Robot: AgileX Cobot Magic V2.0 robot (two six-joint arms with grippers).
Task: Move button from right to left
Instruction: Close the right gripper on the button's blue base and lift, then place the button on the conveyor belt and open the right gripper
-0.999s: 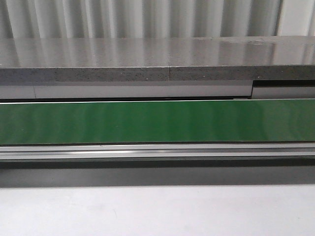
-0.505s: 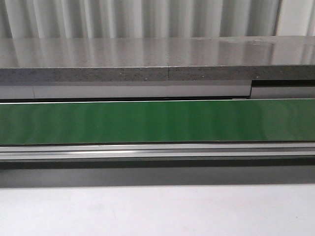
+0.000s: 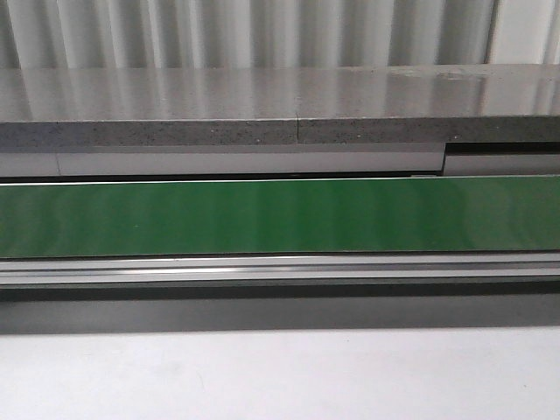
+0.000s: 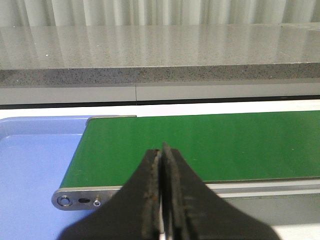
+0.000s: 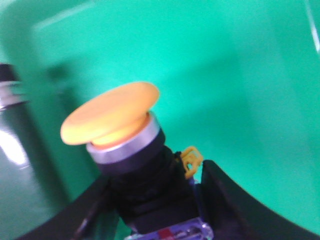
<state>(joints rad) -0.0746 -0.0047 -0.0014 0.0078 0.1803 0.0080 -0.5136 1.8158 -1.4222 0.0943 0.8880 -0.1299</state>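
Right gripper [image 5: 165, 210] clamped on button [image 5: 125, 150] low on its body, over a green bin [image 5: 240, 75]; left gripper [image 4: 162, 200] closed, empty, near belt [image 4: 210, 145]. Risk: top-heavy cap could pivot and slip during transfer

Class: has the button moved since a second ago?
Cannot tell. The button appears only in the present right wrist view, held in the right gripper; the front view shows just the green belt, never the button.
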